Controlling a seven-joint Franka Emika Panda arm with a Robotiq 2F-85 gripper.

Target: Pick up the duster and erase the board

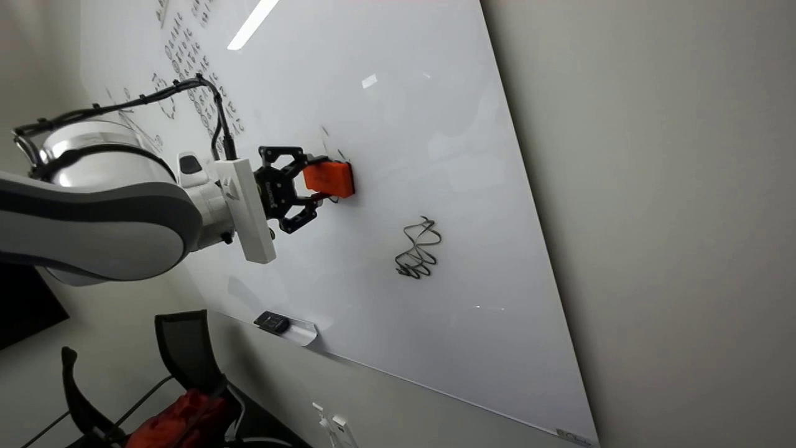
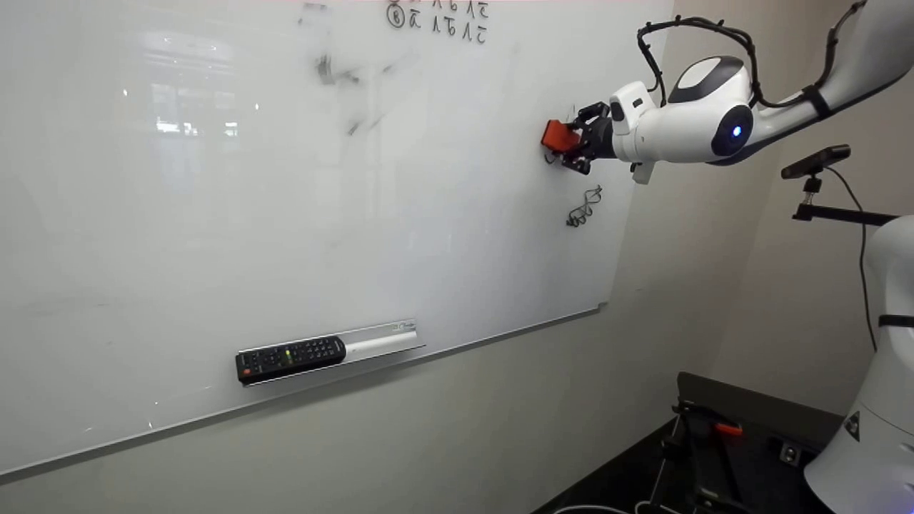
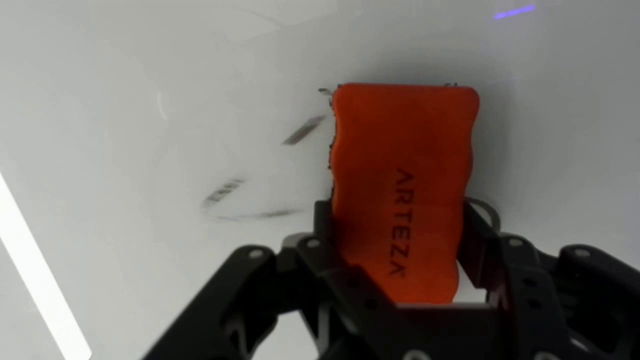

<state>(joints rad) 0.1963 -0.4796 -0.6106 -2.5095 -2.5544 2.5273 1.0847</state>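
Note:
The orange-red duster (image 1: 333, 179) is held by my gripper (image 1: 322, 179) at the white board (image 1: 385, 124). In an exterior view, its black side faces the board; I cannot tell whether it touches. The wrist view shows the duster (image 3: 405, 145) between both fingers of the gripper (image 3: 397, 215), its lettered side towards the camera. The duster also shows in an exterior view (image 2: 555, 135). Dark streaks (image 3: 302, 131) lie beside the duster, and a curved line end shows at its other side. A looping black scribble (image 1: 420, 249) lies lower on the board, apart from the duster.
A small tray (image 2: 382, 346) at the board's lower edge holds a black remote (image 2: 293, 358). Written rows (image 1: 199, 68) and smudges (image 2: 335, 71) are elsewhere on the board. A chair (image 1: 183, 342) stands below. A camera on a bracket (image 2: 815, 163) is near the arm's base.

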